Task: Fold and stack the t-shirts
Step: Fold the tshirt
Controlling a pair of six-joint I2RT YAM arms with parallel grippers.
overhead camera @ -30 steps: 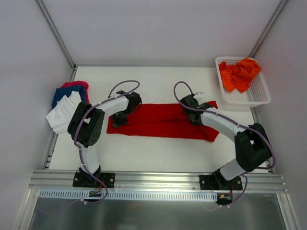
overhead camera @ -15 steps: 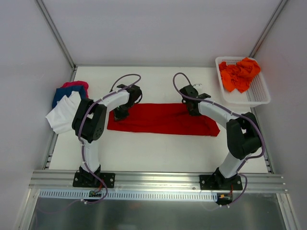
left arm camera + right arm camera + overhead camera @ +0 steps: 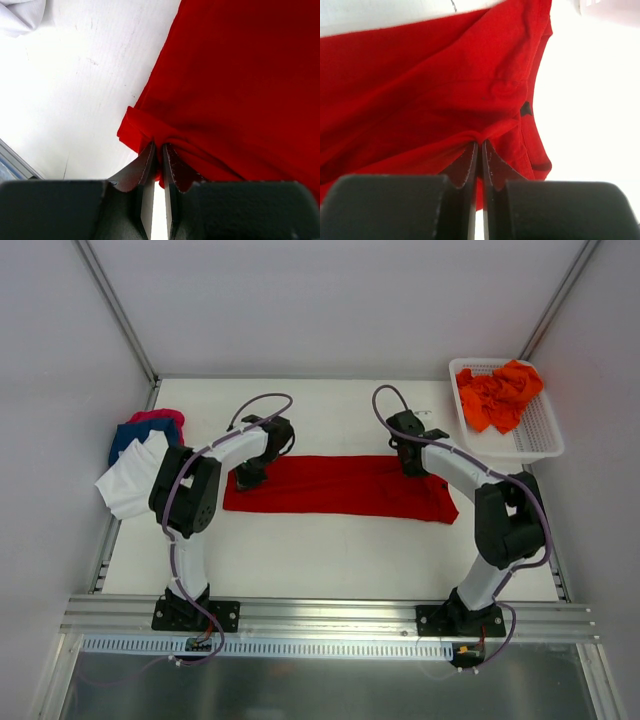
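A deep red t-shirt (image 3: 340, 487) lies as a long folded band across the middle of the white table (image 3: 330, 550). My left gripper (image 3: 249, 476) is shut on the cloth at the band's left end; in the left wrist view its jaws (image 3: 159, 148) pinch a small fold of the red t-shirt (image 3: 235, 85). At the band's far right corner my right gripper (image 3: 413, 464) is shut too, and the right wrist view shows its fingertips (image 3: 480, 145) nipping a ridge of red t-shirt (image 3: 420, 85).
A white mesh basket (image 3: 541, 446) at the back right holds crumpled orange t-shirts (image 3: 500, 395). On the table's left edge lie a white t-shirt (image 3: 128, 483), a blue one (image 3: 131, 436) and a pink one (image 3: 160, 418). White walls and metal posts enclose the table.
Both grippers have moved toward the back of the table with the red cloth in them. The band now lies straighter and flatter, and its right end still droops forward a little.
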